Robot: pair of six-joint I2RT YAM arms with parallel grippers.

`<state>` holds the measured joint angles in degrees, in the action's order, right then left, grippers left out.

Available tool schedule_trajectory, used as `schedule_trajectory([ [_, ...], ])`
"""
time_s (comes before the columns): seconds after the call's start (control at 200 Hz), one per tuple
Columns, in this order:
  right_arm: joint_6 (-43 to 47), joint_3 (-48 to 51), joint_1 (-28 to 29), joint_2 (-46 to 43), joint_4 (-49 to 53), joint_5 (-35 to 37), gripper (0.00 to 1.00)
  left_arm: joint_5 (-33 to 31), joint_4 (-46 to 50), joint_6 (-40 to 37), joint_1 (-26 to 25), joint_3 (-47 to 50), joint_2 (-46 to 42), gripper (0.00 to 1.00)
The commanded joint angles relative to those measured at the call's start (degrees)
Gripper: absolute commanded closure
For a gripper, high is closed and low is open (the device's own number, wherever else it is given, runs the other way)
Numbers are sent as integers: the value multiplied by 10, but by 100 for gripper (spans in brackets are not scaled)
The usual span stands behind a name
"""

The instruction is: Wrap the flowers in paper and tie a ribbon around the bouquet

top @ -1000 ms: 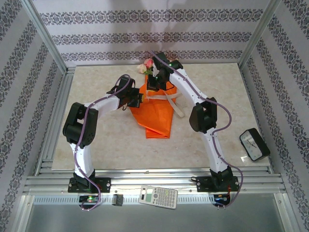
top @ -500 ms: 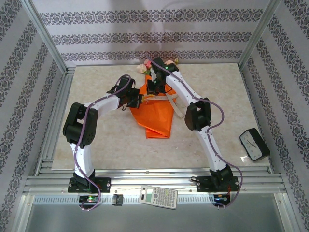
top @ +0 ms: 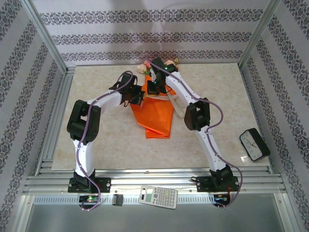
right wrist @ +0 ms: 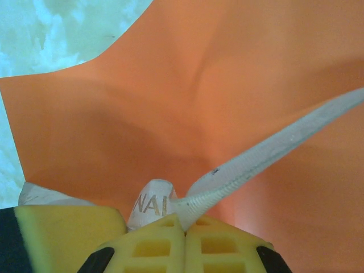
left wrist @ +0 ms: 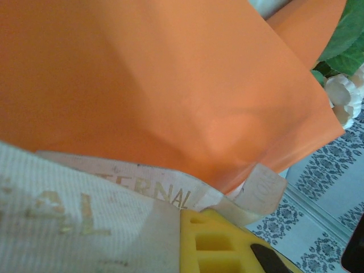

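**Status, top view.** I see the bouquet [top: 155,115] lying on the table [top: 106,142], just toward 12 o'clock from the centre. Its wide end points to 12 o'clock and its folded tip points to 6 o'clock. The flowers [top: 144,68] show at the wide end, pink and cream, and lie partly behind the right arm. The paper [top: 159,123] forms a closed orange cone with creases along its length.

**Left gripper** [top: 139,97]. It sits at the bouquet's 10 o'clock edge, touching the paper. On the left wrist camera I see a yellow finger pad [left wrist: 227,244] with the ribbon [left wrist: 85,222] drawn flat against it. The ribbon is a pale woven band with printed lettering. I read the jaws as clamped on this band. A cream flower head [left wrist: 343,98] and a green leaf [left wrist: 348,31] sit at 2 o'clock.

**Right gripper** [right wrist: 185,230]. It sits at the upper middle of the bouquet. Both yellow pads are pressed together and pinch the ribbon. From the pinch, the band rises taut toward 2 o'clock across the orange paper.

**Ribbon, top view.** A loose length [top: 177,110] trails off the bouquet's 3 o'clock edge onto the table.

**Other items.** A clock [top: 254,144] lies at 4 o'clock. A calculator [top: 158,197] lies on the rail at 6 o'clock.
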<state>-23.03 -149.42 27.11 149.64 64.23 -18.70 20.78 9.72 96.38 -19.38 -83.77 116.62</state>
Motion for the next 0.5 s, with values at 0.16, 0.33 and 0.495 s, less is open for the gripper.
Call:
schedule_trajectory([
  [0.16,12,-21,-2,-26,-14,12,70,0,35,-33,10,-39,45,91],
  [0.33,4,-10,-7,-58,-9,39,59,10,34,-51,15,-59,69,89],
  [0.495,-9,32,-10,-102,-21,49,57,27,30,-68,20,-82,95,77],
])
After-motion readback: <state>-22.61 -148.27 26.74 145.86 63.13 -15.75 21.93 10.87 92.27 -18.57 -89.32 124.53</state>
